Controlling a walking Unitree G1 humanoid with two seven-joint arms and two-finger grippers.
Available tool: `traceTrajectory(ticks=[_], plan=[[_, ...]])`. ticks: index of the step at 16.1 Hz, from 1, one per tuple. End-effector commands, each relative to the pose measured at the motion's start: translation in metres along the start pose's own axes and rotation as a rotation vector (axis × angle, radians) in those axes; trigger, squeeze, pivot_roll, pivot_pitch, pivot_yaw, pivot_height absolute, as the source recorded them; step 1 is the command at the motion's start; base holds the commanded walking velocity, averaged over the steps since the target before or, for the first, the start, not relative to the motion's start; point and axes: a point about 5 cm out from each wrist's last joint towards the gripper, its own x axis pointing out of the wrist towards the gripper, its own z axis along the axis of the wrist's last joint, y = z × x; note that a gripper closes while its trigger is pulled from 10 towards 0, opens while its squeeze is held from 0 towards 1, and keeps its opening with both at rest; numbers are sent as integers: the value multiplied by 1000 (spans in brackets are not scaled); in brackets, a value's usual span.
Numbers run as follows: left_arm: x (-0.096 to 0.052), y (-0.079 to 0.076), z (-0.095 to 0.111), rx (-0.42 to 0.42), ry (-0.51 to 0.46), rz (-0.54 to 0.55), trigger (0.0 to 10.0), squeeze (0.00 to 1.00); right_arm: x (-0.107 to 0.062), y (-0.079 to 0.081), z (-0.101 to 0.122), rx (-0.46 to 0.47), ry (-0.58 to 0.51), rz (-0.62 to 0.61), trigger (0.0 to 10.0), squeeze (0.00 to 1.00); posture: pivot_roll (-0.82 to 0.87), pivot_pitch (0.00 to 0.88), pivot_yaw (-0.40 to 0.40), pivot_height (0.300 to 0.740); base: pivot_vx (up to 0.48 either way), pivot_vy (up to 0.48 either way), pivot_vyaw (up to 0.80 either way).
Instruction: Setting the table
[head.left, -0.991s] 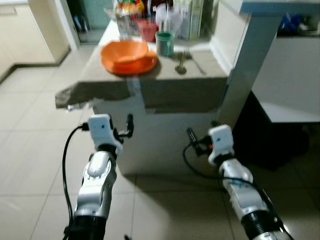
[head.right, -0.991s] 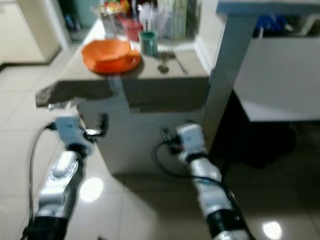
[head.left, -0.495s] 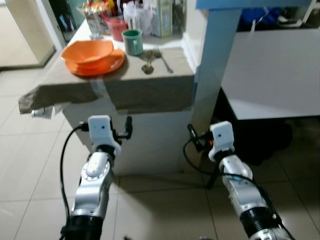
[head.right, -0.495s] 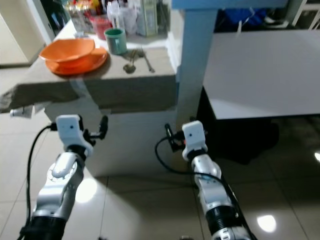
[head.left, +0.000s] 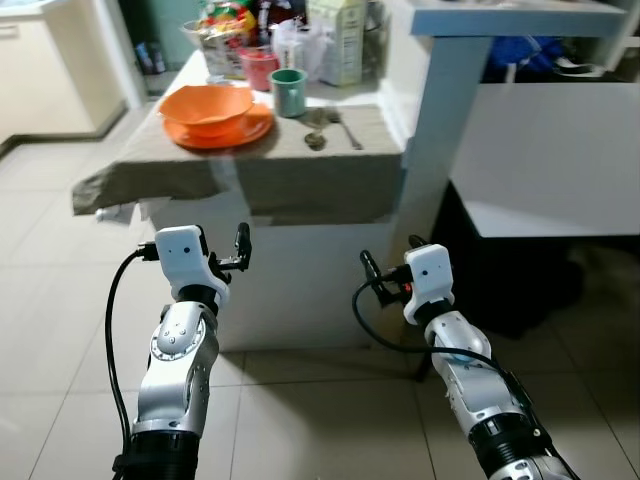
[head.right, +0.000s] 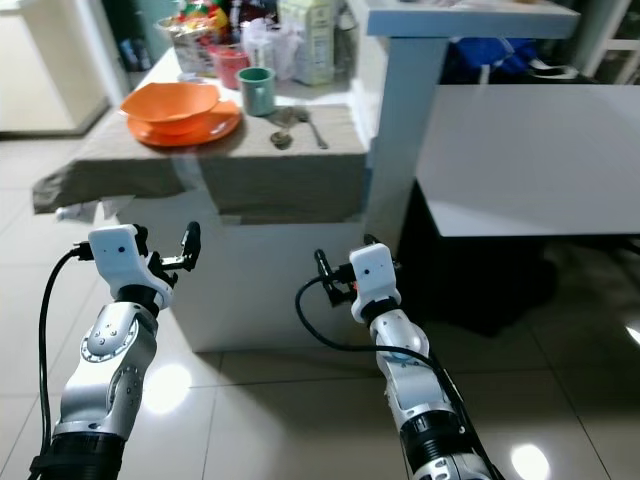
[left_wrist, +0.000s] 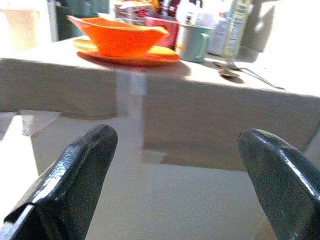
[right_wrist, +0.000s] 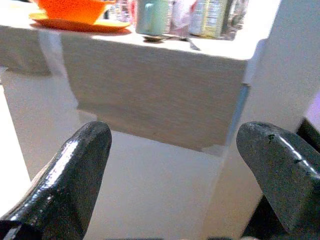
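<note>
A: What is seen, taken from left to right?

B: The left gripper is held before the white front of the counter, with its fingers spread wide and nothing between them. Ahead of it, on the cloth-covered counter top, an orange bowl is set on an orange plate. Just beside the plate a green cup is stood upright, and next a spoon and a fork are laid side by side. Bottles and packets are crowded behind. The right gripper is held at a like height, fingers likewise parted and empty.

A: Which relation is the coming move judged to turn on?

B: Reach. The tableware lies about level with both sets of fingertips and farther forward, well apart from them, so the arms would have to be extended. The bowl and plate are placed more in line with the left gripper; the cutlery falls between the two arms, somewhat nearer the right.

A: And the long axis?

B: The spoon and fork are laid pointing roughly away from the robot, so a grasp across the handles would be favoured.
</note>
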Motion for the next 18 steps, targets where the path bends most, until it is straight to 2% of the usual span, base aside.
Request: traceTrajectory(ticks=[1,8,18], plan=[[1,-1,4,2,-9,-1,10000,0,3,-1,3,-13,-6,2,10000,0,-80,0,50,736,446,0,0],[3,-4,8,6,-24,-10,10000,0,5,2,4,-11,-10,10,10000,0,-81,0,49,736,462,0,0],[5,-13,14,34,-46,-80,10000,0,5,4,2,-6,-11,10,10000,0,-77,0,60,736,480,0,0]])
